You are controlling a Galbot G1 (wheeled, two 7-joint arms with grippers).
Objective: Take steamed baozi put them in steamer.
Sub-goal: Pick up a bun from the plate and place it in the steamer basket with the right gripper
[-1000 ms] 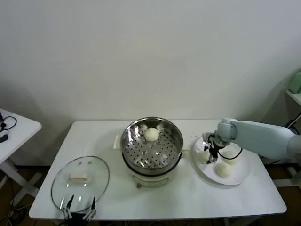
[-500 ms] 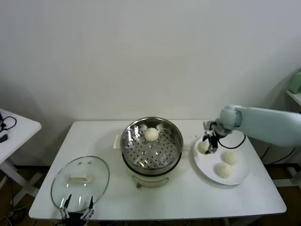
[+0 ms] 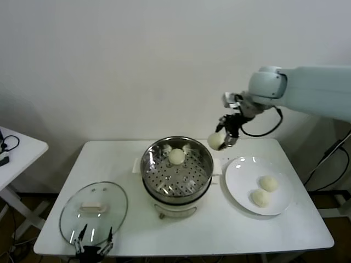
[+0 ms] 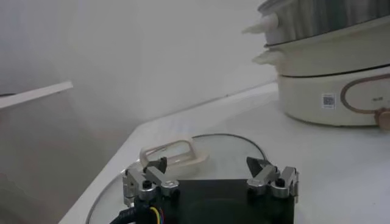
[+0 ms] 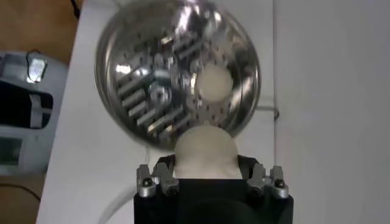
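I have the right gripper (image 3: 222, 139) up in the air, its fingers clamped on one baozi (image 3: 215, 141), which hangs just past the steamer (image 3: 176, 167) rim at about two o'clock. I carry it high so that it clears the steel wall before I bring it over the perforated tray. From the right wrist view the held bun (image 5: 204, 149) sits snug between the fingers, with the steamer (image 5: 177, 73) spread out beyond it, so the approach looks lined up.

One bun (image 3: 176, 156) already lies in the tray at twelve o'clock, which leaves the middle and near side free; I judge the best drop is toward the centre, apart from that one. Two more buns (image 3: 264, 189) wait on the white plate (image 3: 241, 167) at three o'clock of the steamer, on the counter (image 3: 219, 230).

The right arm reaches in from the right, elbow high, forearm level, wrist bent down so the fingers point at the counter.

The left gripper (image 3: 93, 246) is parked low at the counter's near edge, by the glass lid (image 3: 93, 211) at eight o'clock, fingers apart and holding nothing.
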